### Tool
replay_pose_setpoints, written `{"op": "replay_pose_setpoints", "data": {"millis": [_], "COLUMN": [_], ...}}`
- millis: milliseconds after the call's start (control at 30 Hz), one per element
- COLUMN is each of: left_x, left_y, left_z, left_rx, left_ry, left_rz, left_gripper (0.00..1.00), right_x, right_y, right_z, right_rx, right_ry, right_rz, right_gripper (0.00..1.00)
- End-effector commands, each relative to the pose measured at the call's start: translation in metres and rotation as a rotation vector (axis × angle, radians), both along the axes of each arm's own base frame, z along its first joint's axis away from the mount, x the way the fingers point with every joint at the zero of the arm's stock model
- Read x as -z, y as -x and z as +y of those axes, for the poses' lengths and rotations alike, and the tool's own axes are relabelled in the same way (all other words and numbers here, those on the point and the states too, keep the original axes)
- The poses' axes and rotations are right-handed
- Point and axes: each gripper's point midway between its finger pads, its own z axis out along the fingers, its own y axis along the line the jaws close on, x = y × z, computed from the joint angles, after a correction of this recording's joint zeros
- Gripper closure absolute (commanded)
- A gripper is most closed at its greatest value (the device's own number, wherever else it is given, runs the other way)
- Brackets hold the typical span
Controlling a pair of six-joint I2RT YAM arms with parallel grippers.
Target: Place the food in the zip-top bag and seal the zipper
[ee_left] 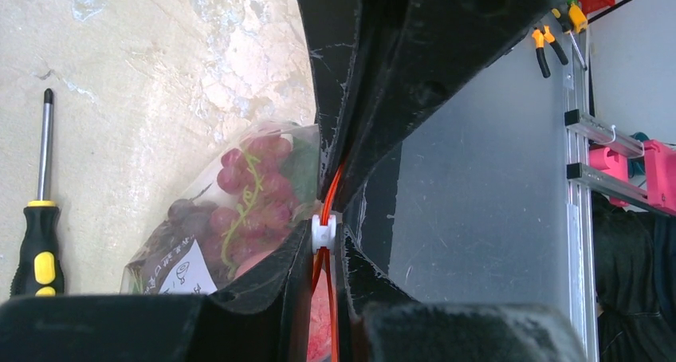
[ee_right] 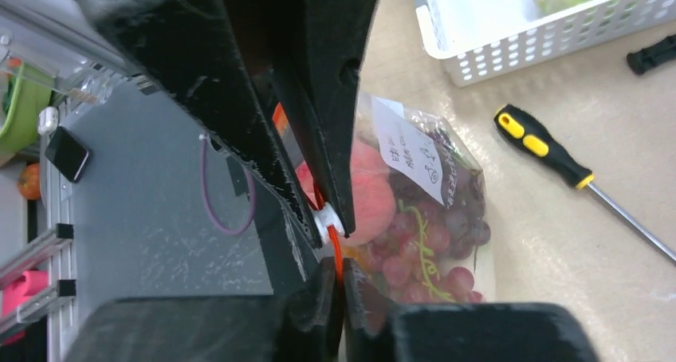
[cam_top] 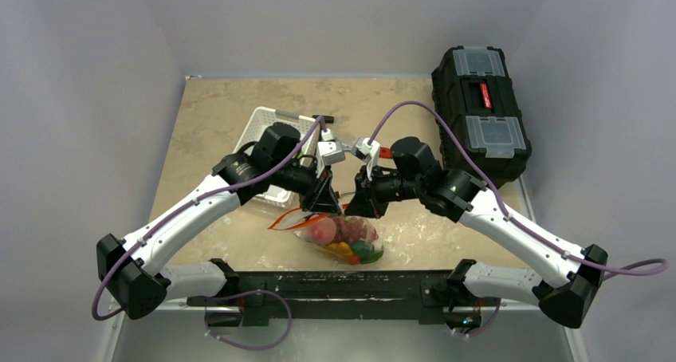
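Bag: your zip-top bag [cam_top: 344, 236] is held up by its zipper, long axis slanting, mouth far-left, food near-right.
Left fingers [ee_left: 359, 99]: narrow, pinching its zipper [ee_left: 335, 190].
Right fingers [ee_right: 319, 75]: narrow, pinching the same zipper.

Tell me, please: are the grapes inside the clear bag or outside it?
Inside. The grapes show through the clear wall of the zip-top bag, right beside the peach.
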Motion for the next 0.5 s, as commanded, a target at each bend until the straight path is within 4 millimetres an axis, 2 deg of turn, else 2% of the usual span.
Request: {"op": "replay_pose_setpoints", "data": {"millis": [0, 67, 200, 333, 467], "left_x": [-0.025, -0.025, -0.023, -0.019, -0.017], "left_y": [0.002, 0.001, -0.001, -0.003, -0.005], "left_z": [-0.006, -0.006, -0.007, -0.008, -0.008], "left_rx": [0.045, 0.040, 0.031, 0.027, 0.020], "left_ry": [0.076, 0.075, 0.062, 0.045, 0.033], "left_rz": [-0.053, -0.051, -0.041, -0.026, -0.022], "left_gripper": [1.00, 1.00, 1.00, 1.00, 1.00], "right_x": [-0.008, 0.000, 0.004, -0.005, 0.002], "right_y": [-0.014, -0.034, -0.076, -0.092, -0.097], "right_z": [0.007, 0.000, -0.031, -0.051, -0.063], "right_rx": [0.080, 0.237, 0.602, 0.762, 0.855], "right_ry": [-0.060, -0.050, -0.055, -0.116, -0.108], "right_rz": [-0.017, -0.016, -0.054, -0.104, -0.087], "right_gripper": [1.00, 1.00, 1.00, 1.00, 1.00]}}
